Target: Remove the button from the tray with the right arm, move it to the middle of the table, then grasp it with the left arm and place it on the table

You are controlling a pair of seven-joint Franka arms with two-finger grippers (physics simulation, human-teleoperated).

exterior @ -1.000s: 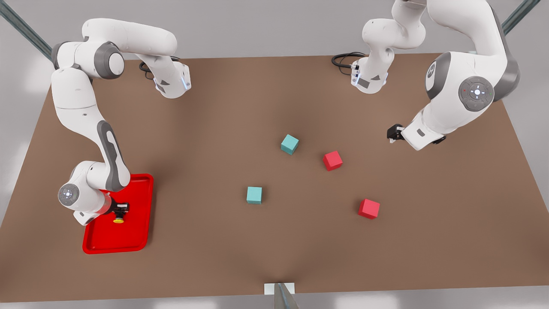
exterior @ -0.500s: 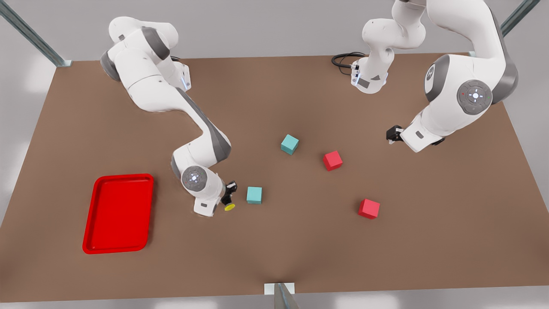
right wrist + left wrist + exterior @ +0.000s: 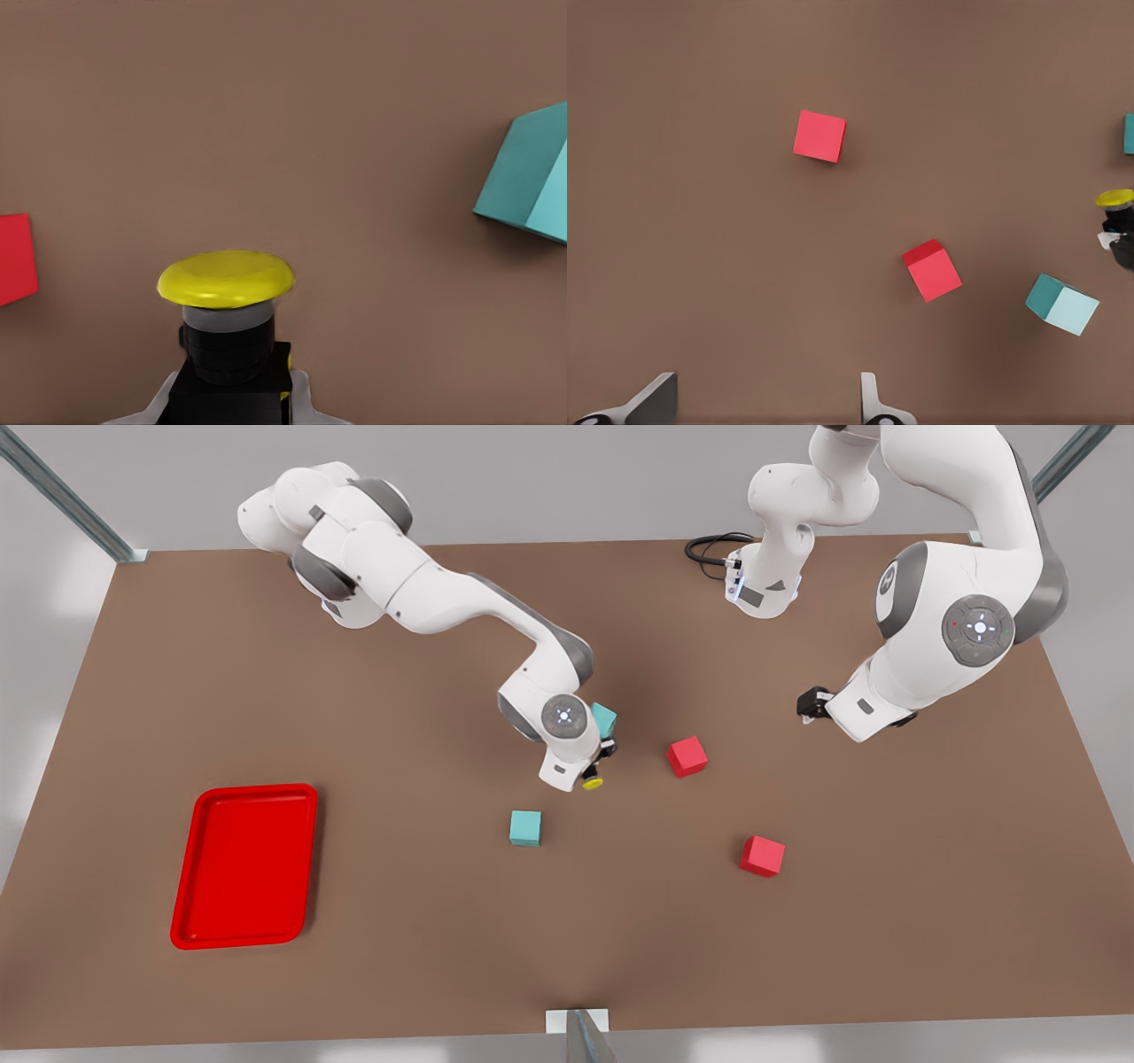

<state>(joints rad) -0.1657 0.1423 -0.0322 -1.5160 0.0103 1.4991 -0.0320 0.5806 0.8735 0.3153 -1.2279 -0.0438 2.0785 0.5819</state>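
Right gripper is clamping its fingers on the small yellow-capped, dark-bodied push-button, holding it above the matte brown table near centre, a teal cube just at its 12 o'clock. Bright red shallow tray is sitting well apart at 8 o'clock. Left gripper is hovering at 3 o'clock, fingers spread apart, red cubes below it.

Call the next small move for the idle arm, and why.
Probably bring the left gripper in toward the button. The right gripper holds it above mid-table, near a teal cube, while the left gripper hangs open and apart.
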